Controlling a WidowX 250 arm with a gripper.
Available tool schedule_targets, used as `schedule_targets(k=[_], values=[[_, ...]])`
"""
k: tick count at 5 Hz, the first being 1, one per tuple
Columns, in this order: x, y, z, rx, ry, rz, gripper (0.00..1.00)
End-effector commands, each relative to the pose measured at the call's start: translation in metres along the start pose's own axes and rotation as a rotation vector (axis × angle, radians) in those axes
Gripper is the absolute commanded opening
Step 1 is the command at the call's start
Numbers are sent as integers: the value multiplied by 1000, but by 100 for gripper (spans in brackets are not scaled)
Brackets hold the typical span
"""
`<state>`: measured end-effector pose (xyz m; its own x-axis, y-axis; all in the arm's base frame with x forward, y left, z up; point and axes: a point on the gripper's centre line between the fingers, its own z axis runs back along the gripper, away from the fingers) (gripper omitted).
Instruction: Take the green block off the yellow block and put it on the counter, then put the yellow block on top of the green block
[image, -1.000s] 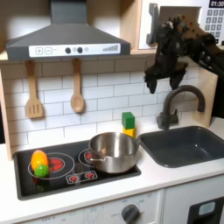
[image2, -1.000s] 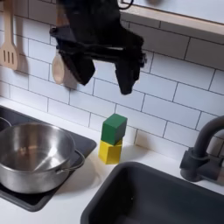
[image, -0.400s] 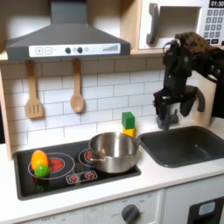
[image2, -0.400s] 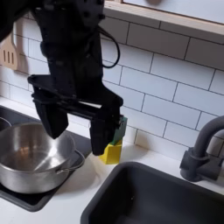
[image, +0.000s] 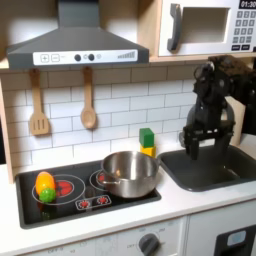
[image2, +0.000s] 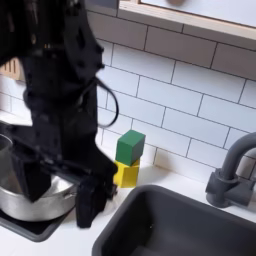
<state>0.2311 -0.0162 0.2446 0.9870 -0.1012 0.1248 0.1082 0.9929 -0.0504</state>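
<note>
Both blocks untouched: green block (image2: 130, 148) atop yellow block (image2: 125, 174). Gripper (image: 203, 141) dropped lower vs 1 s ago, right of blocks, jaws apart, empty; grasp pending.

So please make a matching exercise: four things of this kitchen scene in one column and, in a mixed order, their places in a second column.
Things:
1. green block
2. yellow block
3. steel pot
4. gripper

Places:
A. on the black stovetop
B. over the dark sink
C. on top of the yellow block
D. on the counter, under the green block

Pairs: 1-C, 2-D, 3-A, 4-B
</note>
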Motion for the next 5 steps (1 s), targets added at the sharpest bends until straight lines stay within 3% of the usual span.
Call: schedule_targets(k=[1, 2, 4, 5], values=[[-25, -4, -22, -9, 76, -21, 100], [-34, -5, -26, -8, 87, -26, 100], [-39, -4, -16, 29, 61, -7, 100], [-41, -5, -20, 27, 79, -14, 100]])
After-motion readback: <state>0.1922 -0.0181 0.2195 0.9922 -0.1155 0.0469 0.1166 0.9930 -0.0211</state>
